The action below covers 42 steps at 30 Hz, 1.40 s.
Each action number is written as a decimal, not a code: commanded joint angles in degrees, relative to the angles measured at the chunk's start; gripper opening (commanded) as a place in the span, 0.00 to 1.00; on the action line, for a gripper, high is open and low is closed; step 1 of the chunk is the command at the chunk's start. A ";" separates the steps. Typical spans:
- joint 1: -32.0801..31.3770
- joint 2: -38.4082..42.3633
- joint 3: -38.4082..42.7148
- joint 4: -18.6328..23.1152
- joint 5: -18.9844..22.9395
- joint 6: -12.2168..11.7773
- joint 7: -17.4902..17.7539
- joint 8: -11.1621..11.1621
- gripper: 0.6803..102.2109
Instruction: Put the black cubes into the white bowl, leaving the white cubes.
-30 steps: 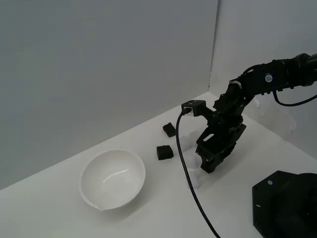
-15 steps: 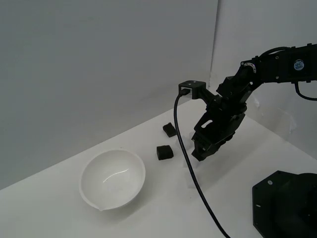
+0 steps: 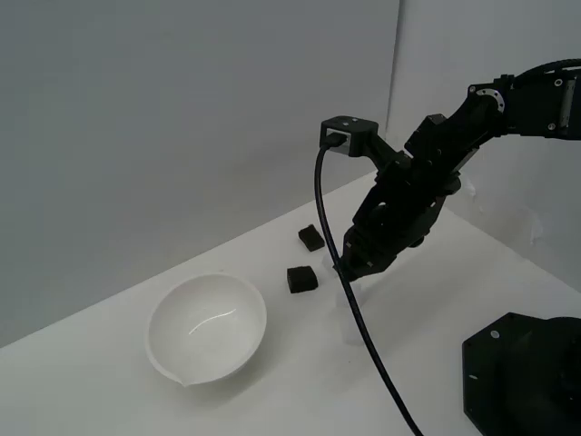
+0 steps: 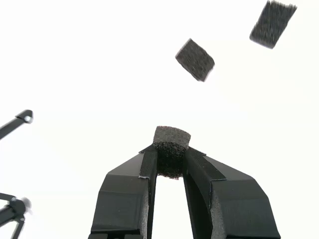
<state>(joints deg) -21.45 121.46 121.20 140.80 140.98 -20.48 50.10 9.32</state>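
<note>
My gripper (image 4: pixel 170 158) is shut on one black cube (image 4: pixel 171 149), which is pinched between the fingertips. In the exterior view the gripper (image 3: pixel 352 269) hangs above the table, to the exterior view's right of the white bowl (image 3: pixel 208 327). Two more black cubes lie on the table: one (image 3: pixel 301 279) near the bowl and one (image 3: pixel 311 238) farther back. They also show in the wrist view, one (image 4: pixel 195 59) nearer and one (image 4: pixel 272 24) at the frame's edge. A faint white cube (image 3: pixel 349 328) lies under the gripper; other white cubes are hard to make out.
A black cable (image 3: pixel 359 327) hangs from the wrist down across the table. A black base block (image 3: pixel 522 377) stands at the exterior view's lower right. A grey wall (image 3: pixel 182 118) backs the table.
The arm has risen from the table and swung toward the exterior view's left, carrying the black cube. The two black cubes on the table and the bowl have not moved.
</note>
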 commanded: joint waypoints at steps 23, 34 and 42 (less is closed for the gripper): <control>-16.70 -11.25 -11.16 -15.29 -15.73 -2.11 -2.99 -3.60 0.02; -18.81 -19.07 -18.90 -21.80 -22.15 -2.81 -3.43 -3.52 0.02; -18.90 -21.88 -21.62 -23.82 -24.26 -5.80 -3.87 -2.72 0.18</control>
<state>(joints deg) -40.17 98.70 98.35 118.48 118.48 -24.96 46.49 6.15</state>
